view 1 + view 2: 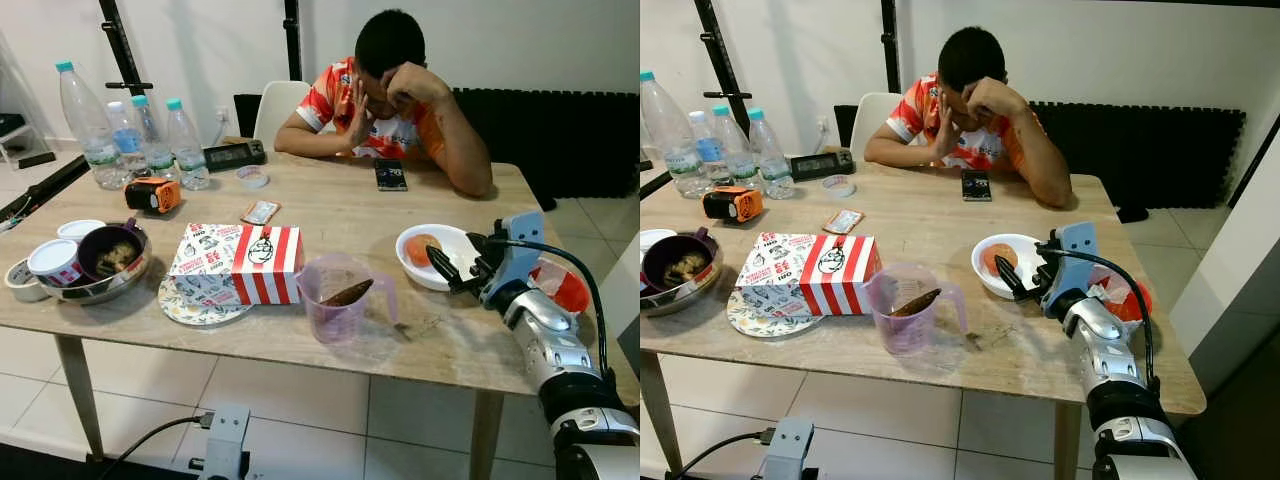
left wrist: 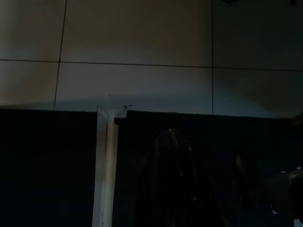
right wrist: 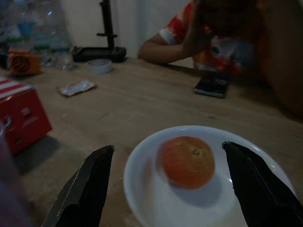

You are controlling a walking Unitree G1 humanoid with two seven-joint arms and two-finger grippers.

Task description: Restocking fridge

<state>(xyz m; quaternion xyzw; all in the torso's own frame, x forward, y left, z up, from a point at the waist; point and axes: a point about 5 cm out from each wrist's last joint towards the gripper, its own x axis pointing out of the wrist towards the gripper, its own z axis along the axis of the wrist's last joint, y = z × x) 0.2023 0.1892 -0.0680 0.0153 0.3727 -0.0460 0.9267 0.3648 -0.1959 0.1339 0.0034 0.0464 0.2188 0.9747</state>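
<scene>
One tomato (image 3: 188, 161) sits in the white bowl (image 3: 142, 189) near the worktop's right edge; right gripper (image 3: 170, 189), jaws spread, close by

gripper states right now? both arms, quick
Right gripper: open, empty, fingers either side of the white bowl with the tomato.
Left gripper: idle, dark wrist view; cannot be told.

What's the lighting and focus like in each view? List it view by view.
Left and right eye views: bright, even, sharp; the table has soft shadows. Right wrist view: dim, the tomato in the white bowl fairly clear, background soft, right gripper open around it. Left wrist view: very dark, pale floor tiles discernible.
</scene>
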